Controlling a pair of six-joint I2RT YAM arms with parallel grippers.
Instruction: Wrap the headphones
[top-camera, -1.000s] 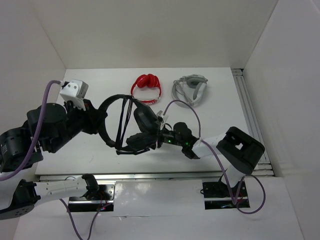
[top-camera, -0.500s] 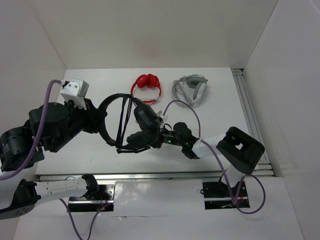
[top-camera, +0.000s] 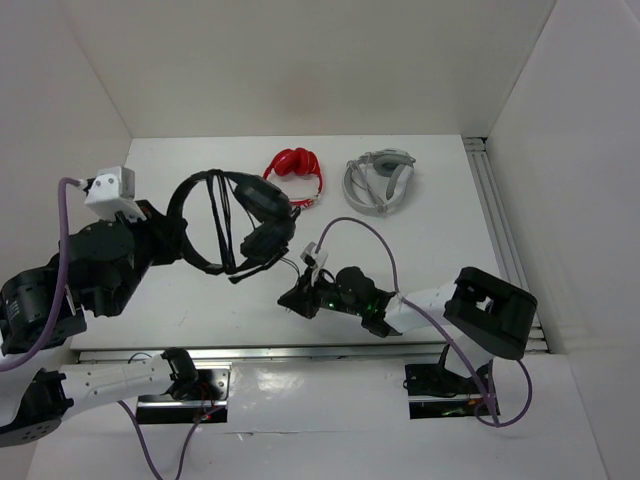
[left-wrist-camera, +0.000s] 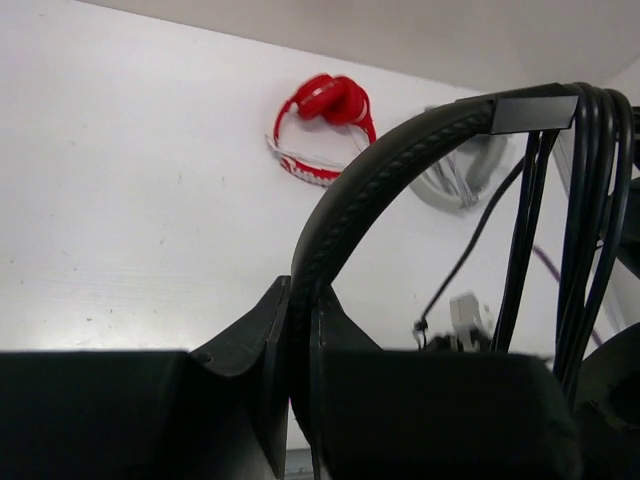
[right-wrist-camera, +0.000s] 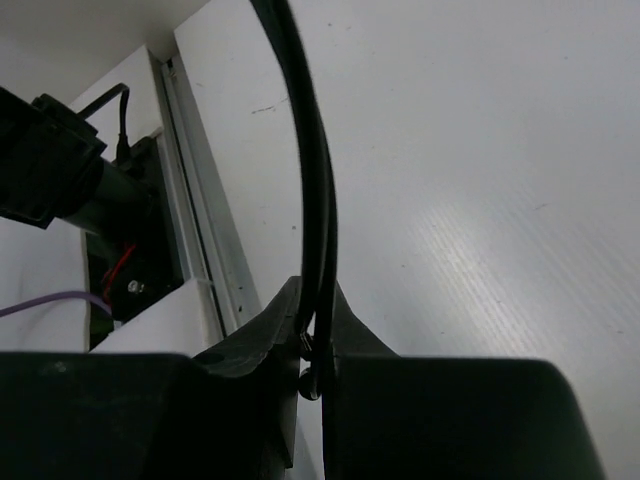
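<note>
Above white table (top-camera: 440, 250), holds black headphones (top-camera: 262, 240) by headband (left-wrist-camera: 380, 170), left gripper (left-wrist-camera: 300, 330) clamped tight. Pinches cable (right-wrist-camera: 310, 150) in right gripper (right-wrist-camera: 318, 345), below-right of earcups (top-camera: 265, 200); runs up-left toward them.

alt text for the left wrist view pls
The left arm's fingers are shut on the black headphones at the padded band, with several turns of black cable hanging over it at right. Red headphones lie on the white table behind.

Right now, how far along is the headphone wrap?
Done: several turns of cable lie across the headband.
In hand: left jaws clamp the headband; right jaws pinch the loose cable tail.
Left: probably wind that tail on, then secure the end.
</note>
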